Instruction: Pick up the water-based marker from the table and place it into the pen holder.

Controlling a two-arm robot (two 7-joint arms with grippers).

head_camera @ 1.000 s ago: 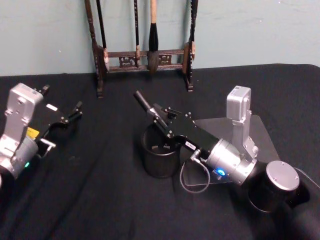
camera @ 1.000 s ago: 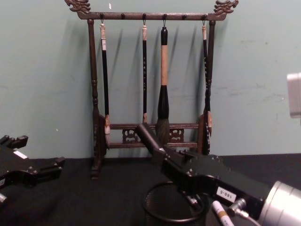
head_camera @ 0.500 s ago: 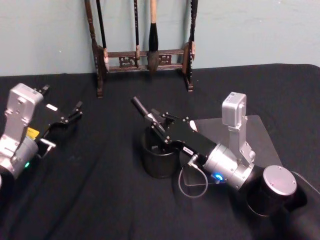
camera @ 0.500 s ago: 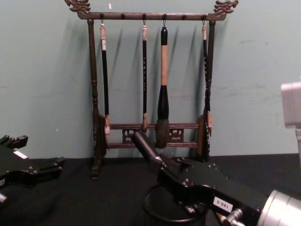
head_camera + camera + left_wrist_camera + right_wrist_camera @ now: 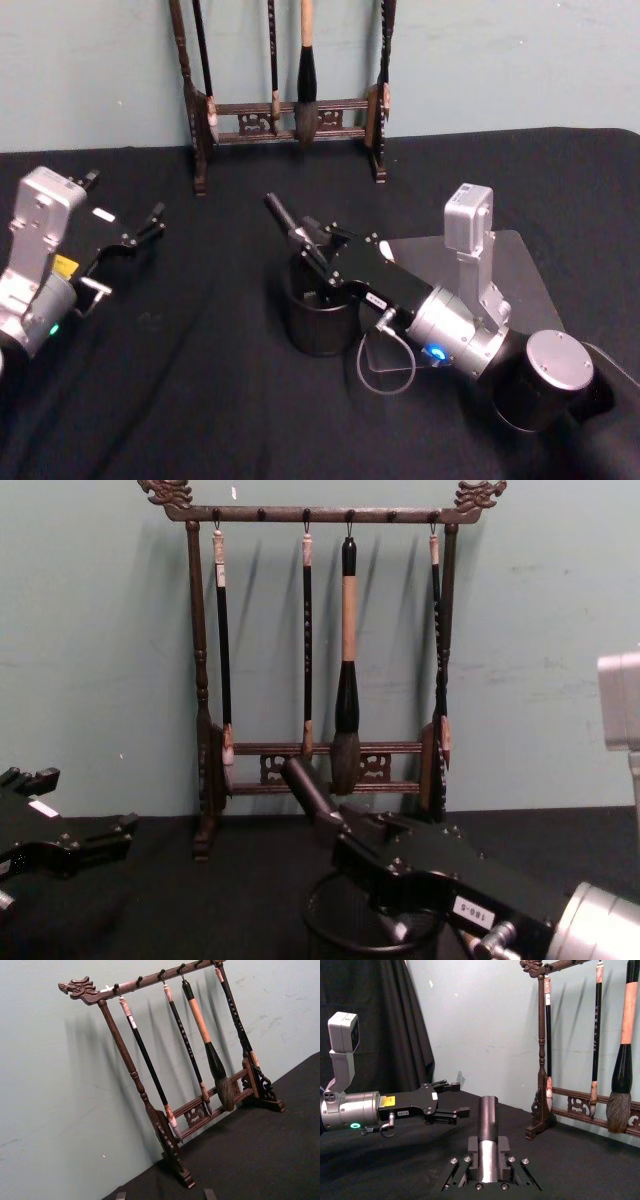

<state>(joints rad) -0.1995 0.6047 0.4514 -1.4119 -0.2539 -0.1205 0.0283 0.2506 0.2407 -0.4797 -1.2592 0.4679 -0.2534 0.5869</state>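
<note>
Two grippers, told from left to right. Your left gripper (image 5: pixel 128 238) rests well off to the side, low over the black table (image 5: pixel 200 400), its jaws spread and empty. Your right gripper (image 5: pixel 318 262) is far nearer the work, clenched on the water-based marker (image 5: pixel 284 218). The marker's long axis runs in line with the jaws. Its free end juts out past the fingertips, slanting up toward the brush rack (image 5: pixel 290 108). The pen holder (image 5: pixel 310 332) stands just beneath the jaws. The marker's lower end is hidden behind them, so you cannot tell whether it has crossed the rim. Letting go probably depends on that slanted axis pointing down into the cup.
</note>
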